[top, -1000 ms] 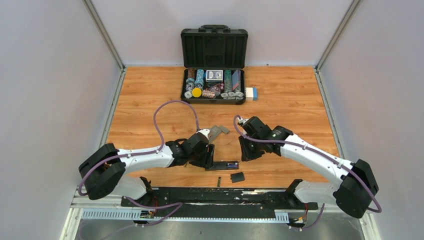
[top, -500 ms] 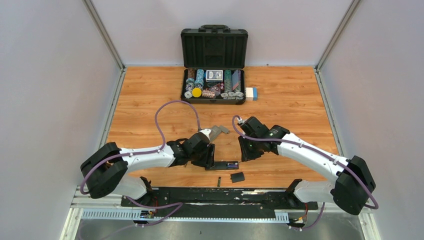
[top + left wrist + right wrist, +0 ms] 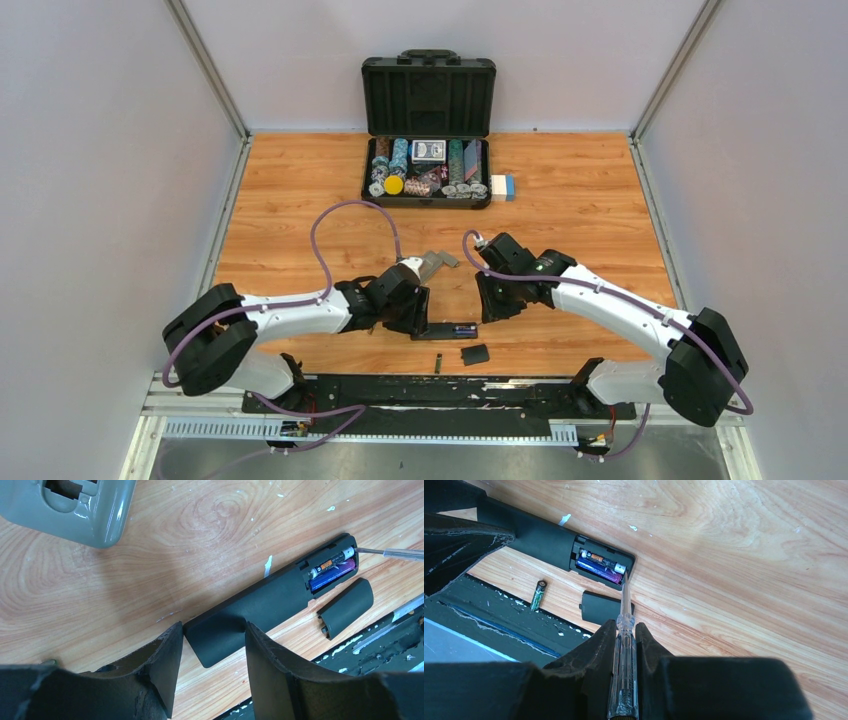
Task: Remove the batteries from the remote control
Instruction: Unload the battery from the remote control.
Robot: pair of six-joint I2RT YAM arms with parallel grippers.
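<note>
Right wrist: right tool [image 3: 625, 626] is gripping a screwdriver [image 3: 625, 597], tip pointing at the near end of the batteries [image 3: 601, 564] lying lengthwise in the open remote [image 3: 534, 535]; left tool [image 3: 212, 630] is straddling that remote (clamped? cannot tell).

Pale grey walls [image 3: 100, 150] enclose a wood-grain tabletop [image 3: 580, 220].

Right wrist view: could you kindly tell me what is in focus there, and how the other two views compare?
Right wrist view: batteries sharp, the screwdriver in the right pincer softer near the lens. Left wrist view: the table grain crisp, glare on the grey plastic piece, left pincer dark, softer. Top external view: even light, batteries barely resolved.
</note>
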